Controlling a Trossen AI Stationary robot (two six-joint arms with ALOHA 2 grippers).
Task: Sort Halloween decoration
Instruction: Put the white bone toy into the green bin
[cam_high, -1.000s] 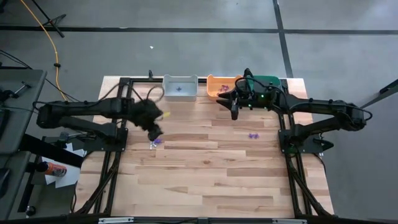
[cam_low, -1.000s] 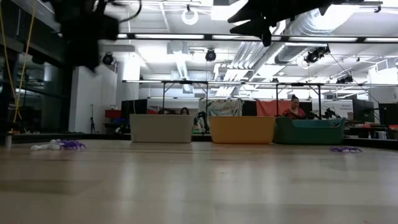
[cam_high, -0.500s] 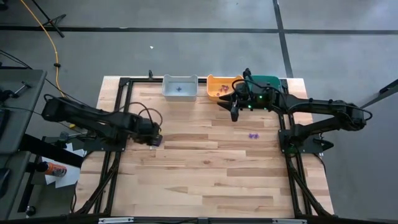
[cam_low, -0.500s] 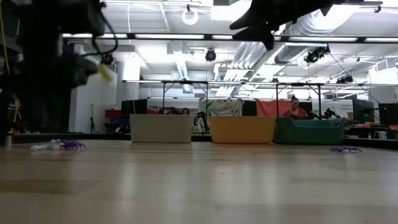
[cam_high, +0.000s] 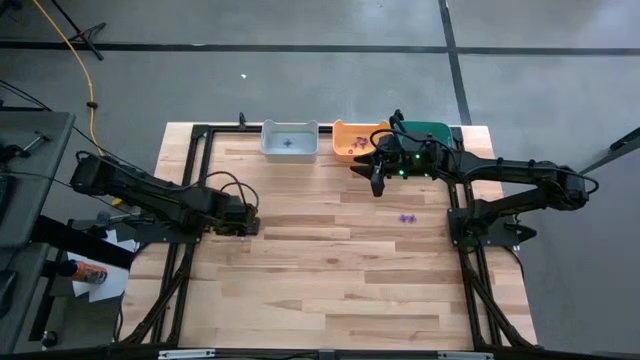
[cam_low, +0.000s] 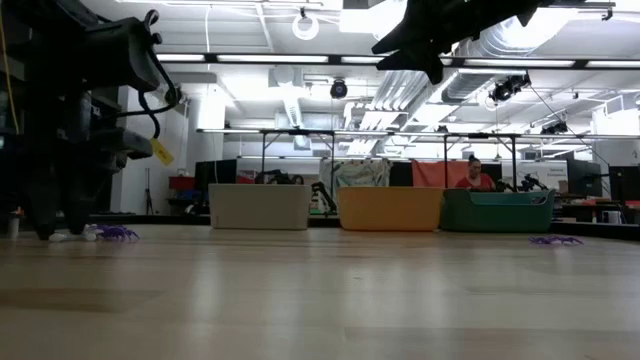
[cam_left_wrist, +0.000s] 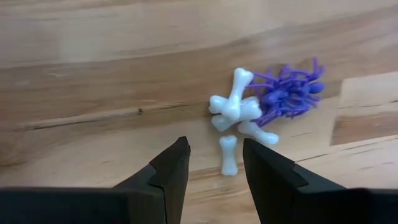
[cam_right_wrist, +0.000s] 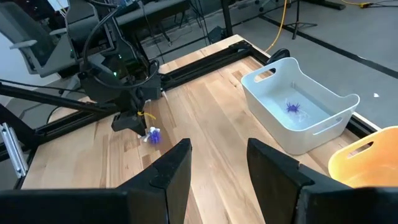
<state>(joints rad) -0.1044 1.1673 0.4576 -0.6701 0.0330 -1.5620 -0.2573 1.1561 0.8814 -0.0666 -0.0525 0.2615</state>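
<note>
Halloween decoration, item in hand: small cluster near the tabletop's left edge, made up of white bones (cam_left_wrist: 235, 111) tangled against a purple spider (cam_left_wrist: 287, 93); one loose bone piece (cam_left_wrist: 228, 155) lies nearest my fingers. I have the left pincer (cam_left_wrist: 215, 163) lowered right over this cluster, jaws parted, nothing held. Second lot: another purple spider (cam_high: 406, 217) lies alone toward the right side of the tabletop. Already binned: a purple piece in the grey bin (cam_high: 289, 141) and some in the orange bin (cam_high: 352, 139), both at the far edge beside the teal bin (cam_high: 430, 130).

Right pincer (cam_right_wrist: 217, 163): raised in front of the orange and teal bins, jaws parted, empty.

Risks, as I judge them: bones and spider touch, so closing here may drag both kinds up together and spoil the sort; the thin spider legs could snag a bone. The loose piece is small and smooth-looking, so it may squirt out sideways if I close off-centre, or I may press my fingers onto the wood.
</note>
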